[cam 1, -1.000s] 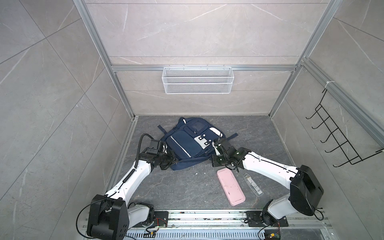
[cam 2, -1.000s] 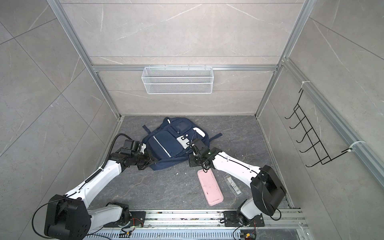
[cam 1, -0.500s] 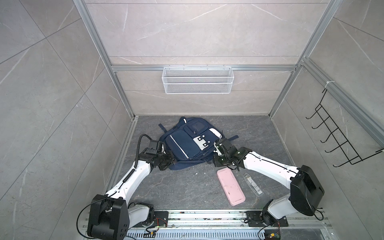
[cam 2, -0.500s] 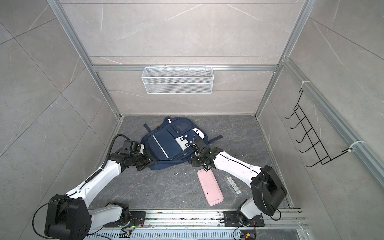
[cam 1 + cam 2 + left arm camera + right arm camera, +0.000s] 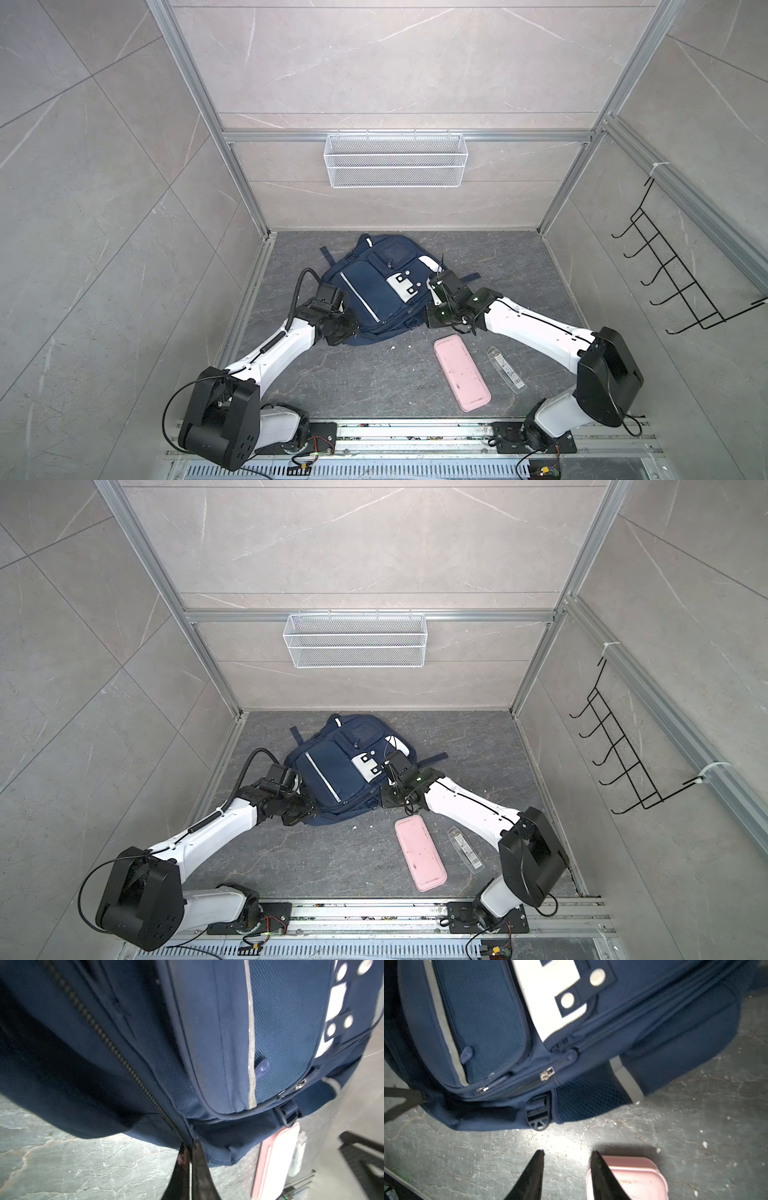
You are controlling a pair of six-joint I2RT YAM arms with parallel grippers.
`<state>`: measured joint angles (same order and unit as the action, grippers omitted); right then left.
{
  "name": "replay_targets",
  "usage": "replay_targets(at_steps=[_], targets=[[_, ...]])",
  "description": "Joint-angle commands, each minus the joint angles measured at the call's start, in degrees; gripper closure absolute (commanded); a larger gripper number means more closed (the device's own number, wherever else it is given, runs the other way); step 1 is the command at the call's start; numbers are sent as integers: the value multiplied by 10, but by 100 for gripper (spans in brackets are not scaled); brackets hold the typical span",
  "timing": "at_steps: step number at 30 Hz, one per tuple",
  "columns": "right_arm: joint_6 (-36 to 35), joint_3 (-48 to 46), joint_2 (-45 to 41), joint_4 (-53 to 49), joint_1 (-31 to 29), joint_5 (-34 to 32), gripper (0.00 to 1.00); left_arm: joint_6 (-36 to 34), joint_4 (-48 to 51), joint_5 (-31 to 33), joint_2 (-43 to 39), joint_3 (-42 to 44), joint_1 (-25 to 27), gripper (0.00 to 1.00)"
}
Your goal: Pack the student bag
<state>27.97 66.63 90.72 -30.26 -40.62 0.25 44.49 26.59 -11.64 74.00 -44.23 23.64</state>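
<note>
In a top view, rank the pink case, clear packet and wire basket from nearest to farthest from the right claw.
1. Pink case, just beside the right claw.
2. Clear packet, lying past the case.
3. Wire basket, high on the back wall.

I look over my two arms: the left arm (image 5: 291, 347) and right arm (image 5: 536, 332) are smooth white tapered shells joined by boxy black joint housings (image 5: 606, 376). A thick black cable (image 5: 297, 286) loops off the left wrist, and a coiled black lead (image 5: 272, 343) runs along its forearm. The left claw (image 5: 189, 1145) and right claw (image 5: 568, 1152) both end in slim, pointed black fingers (image 5: 529, 1178).
</note>
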Motion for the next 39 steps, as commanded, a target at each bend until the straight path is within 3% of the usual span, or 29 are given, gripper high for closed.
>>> replay_targets(at_steps=[1, 13, 19, 39], targets=[[-19, 44, 32, -12, -1, 3, 58, -17, 11, 46, -3, -2, 26, 100], [-63, 129, 129, -28, 16, -17, 47, -18, 20, 74, -6, 47, 40, 99], [-69, 137, 149, -27, 27, -9, 46, -19, 25, 72, -25, 42, 40, 94], [-90, 169, 213, -12, 41, 30, 49, -13, 11, 68, -25, 55, 40, 94]])
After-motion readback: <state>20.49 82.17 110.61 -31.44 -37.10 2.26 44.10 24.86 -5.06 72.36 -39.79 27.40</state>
